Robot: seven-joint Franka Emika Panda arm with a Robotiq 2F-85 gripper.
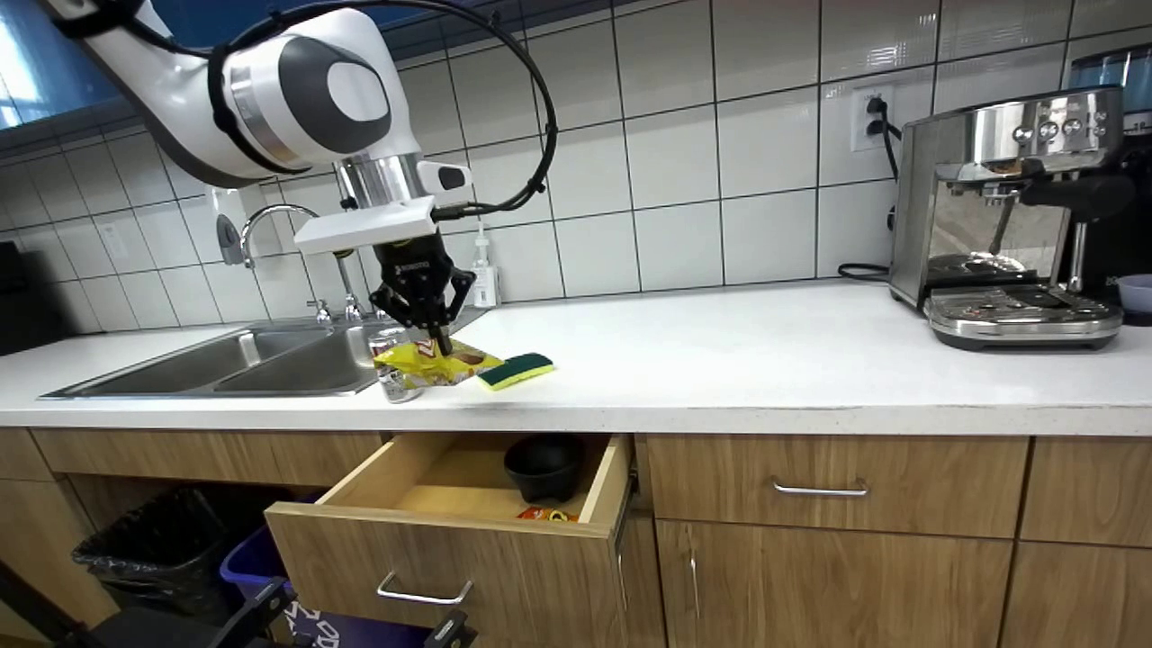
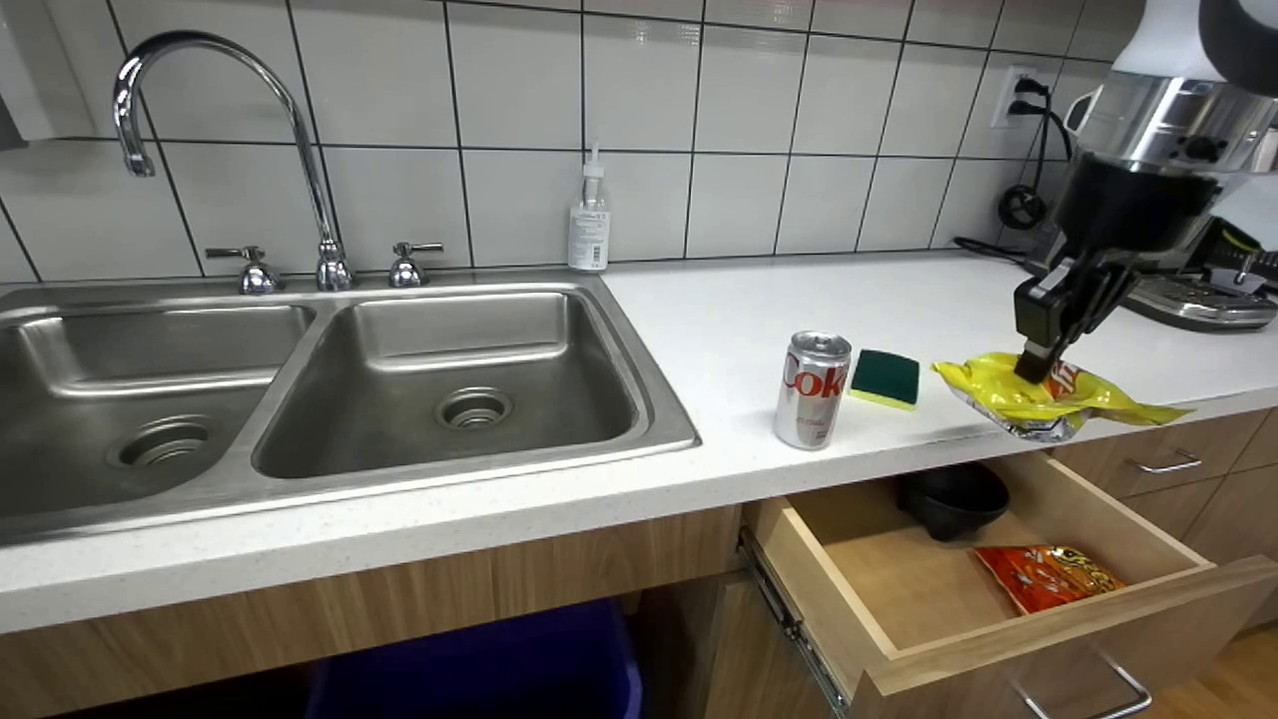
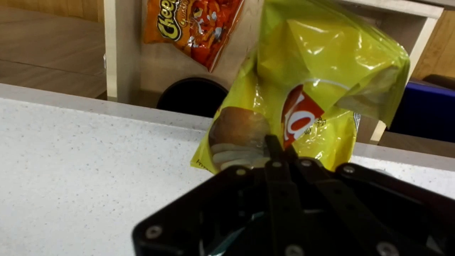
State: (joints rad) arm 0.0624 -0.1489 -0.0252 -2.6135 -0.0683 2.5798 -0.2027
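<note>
My gripper (image 3: 280, 146) is shut on a yellow chip bag (image 3: 312, 53), pinching its upper side. In both exterior views the gripper (image 1: 445, 345) (image 2: 1033, 367) points down and holds the bag (image 1: 418, 363) (image 2: 983, 384) in the air near the counter's front edge. Below is an open drawer (image 2: 939, 639). Inside it are a black bowl (image 2: 954, 502) and an orange-red Cheetos bag (image 2: 1048, 576); both also show in the wrist view. A silver Coke can (image 2: 811, 394) stands upright on the counter, partly hidden behind the yellow bag in an exterior view. A green-yellow sponge (image 2: 885, 377) lies beside the can.
A double steel sink (image 2: 669, 424) with a faucet (image 2: 300, 130) is beside the can. A soap bottle (image 2: 589, 225) stands by the wall. A coffee machine (image 1: 1008, 225) is at the counter's far end. A blue bin (image 2: 479, 664) and a black-lined bin (image 1: 153, 549) stand under the counter.
</note>
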